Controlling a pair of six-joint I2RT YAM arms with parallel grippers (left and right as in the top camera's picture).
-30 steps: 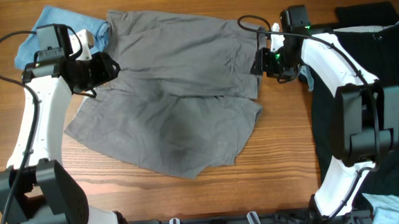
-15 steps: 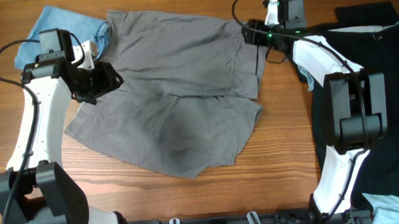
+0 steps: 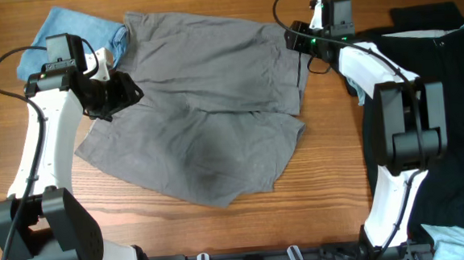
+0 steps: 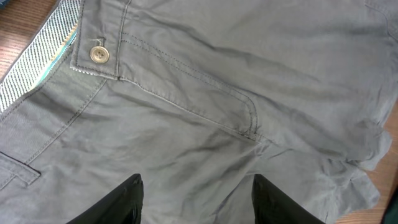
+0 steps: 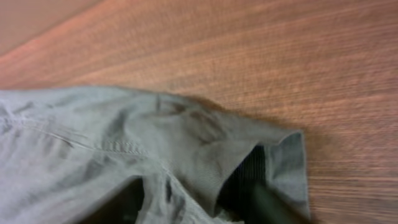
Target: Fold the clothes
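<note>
Right gripper [image 3: 295,39] has gone from the mid right hem of the grey cotton shorts [image 3: 207,115] up to their far right corner; in the last half second it barely shifted. Left arm has hardly moved.

Shorts: spread flat on the brown wooden table [image 3: 324,181], one leg panel lapped over the other, mid-table between the arms.

Left gripper [image 3: 129,92]: fingers spread, nothing between them, over the cloth just below the round pale waistband button [image 4: 97,55] (striped waistband lining turned out beside it).

Right gripper: dark fingers [image 5: 264,199] seem spread, the hem corner humped up over them; wrist view is blurred, so no pinch confirmed.

Crumpled light-blue garment [image 3: 64,27] at the far left corner, touching the shorts. Black garment [image 3: 448,93] along the right edge, apart from them.
</note>
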